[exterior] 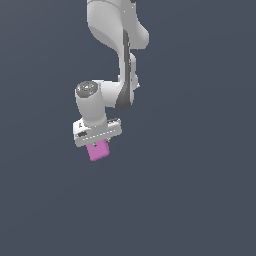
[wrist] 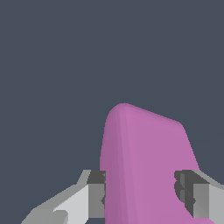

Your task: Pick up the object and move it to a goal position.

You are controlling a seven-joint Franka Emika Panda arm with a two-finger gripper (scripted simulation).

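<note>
**Between the fingers: pink cube gripped**

Below the white arm (exterior: 117, 60), at the centre-left of the exterior view, sits the pink-magenta cube (exterior: 98, 150), tucked under the wrist housing and tilted with it. Held there by the fingers (exterior: 97, 146), closed on two opposite faces. Seen in the wrist view as a large rounded pink block (wrist: 144, 166) filling the gap between both dark pads (wrist: 97, 192), each pressed flat against a side, with pale grey finger bodies behind them. Only about half as wide as the white housing above it. Pink lower corner poking out beneath the hand in the exterior view. Surrounded on all sides by uniform dark grey-blue background (exterior: 200, 200); cannot tell whether resting on a surface or lifted clear of one.
</note>
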